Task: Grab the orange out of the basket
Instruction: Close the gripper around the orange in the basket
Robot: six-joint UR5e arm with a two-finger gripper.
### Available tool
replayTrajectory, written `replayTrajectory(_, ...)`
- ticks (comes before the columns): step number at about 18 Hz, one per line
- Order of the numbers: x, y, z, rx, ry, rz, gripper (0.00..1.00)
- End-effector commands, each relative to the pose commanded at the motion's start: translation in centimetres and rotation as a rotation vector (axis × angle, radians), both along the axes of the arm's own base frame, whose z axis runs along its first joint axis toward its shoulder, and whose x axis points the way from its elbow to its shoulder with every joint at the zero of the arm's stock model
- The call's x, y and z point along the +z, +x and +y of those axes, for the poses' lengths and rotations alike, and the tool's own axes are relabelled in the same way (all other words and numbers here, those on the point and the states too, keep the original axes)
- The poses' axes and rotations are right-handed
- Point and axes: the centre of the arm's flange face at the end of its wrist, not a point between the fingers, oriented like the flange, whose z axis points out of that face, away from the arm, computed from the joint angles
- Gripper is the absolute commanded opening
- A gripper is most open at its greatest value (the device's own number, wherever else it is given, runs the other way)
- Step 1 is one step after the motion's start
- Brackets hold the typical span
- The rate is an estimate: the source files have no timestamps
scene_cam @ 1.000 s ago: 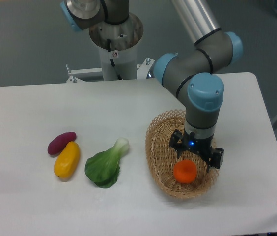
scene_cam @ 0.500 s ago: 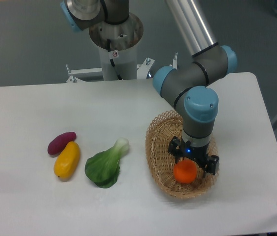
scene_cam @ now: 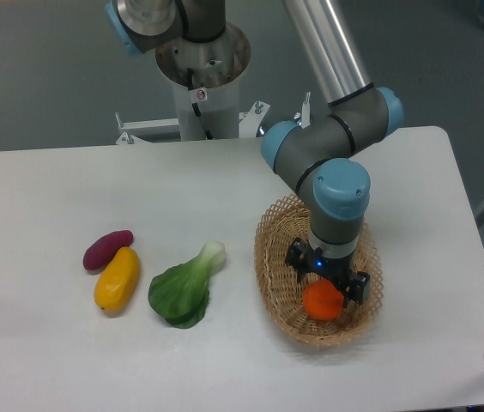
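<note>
From the fixed camera, the arm's blue-capped wrist has moved down and to the left since the earlier pictures, so the black two-finger gripper (scene_cam: pixel 325 290) now sits right over the fruit rather than beside and above it. The fruit itself has kept its place in the basket.

The small round bright orange fruit (scene_cam: pixel 322 304) has a smooth, glossy skin. Its upper right edge is hidden behind the gripper body, and most of it shows. It lies in the near half of the oval light tan woven wicker basket (scene_cam: pixel 273 276), which has an open looped rim and stands on the white table (scene_cam: pixel 53 343) towards its right side.

The gripper points downward into the basket, its black fingers straddling the top of the orange. From this angle it is unclear how wide the fingers stand or whether they press on the skin.

Well to the left lie a green leafy bok choy (scene_cam: pixel 184 287), an elongated yellow fruit (scene_cam: pixel 117 279) and a purple sweet potato (scene_cam: pixel 107 248) touching it.
</note>
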Motion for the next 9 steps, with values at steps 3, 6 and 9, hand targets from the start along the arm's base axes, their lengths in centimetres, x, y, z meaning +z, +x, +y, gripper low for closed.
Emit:
replayTrajectory(3, -0.40, 0.34, 0.37, 0.000, -0.003, -0.006, 1.00)
replayTrajectory(6, -0.34, 0.47, 0.65, -0.003, 0.007, 0.007, 1.00)
replayTrajectory(9, -0.38, 0.36, 0.72, -0.003, 0.013, 0.016, 1.00)
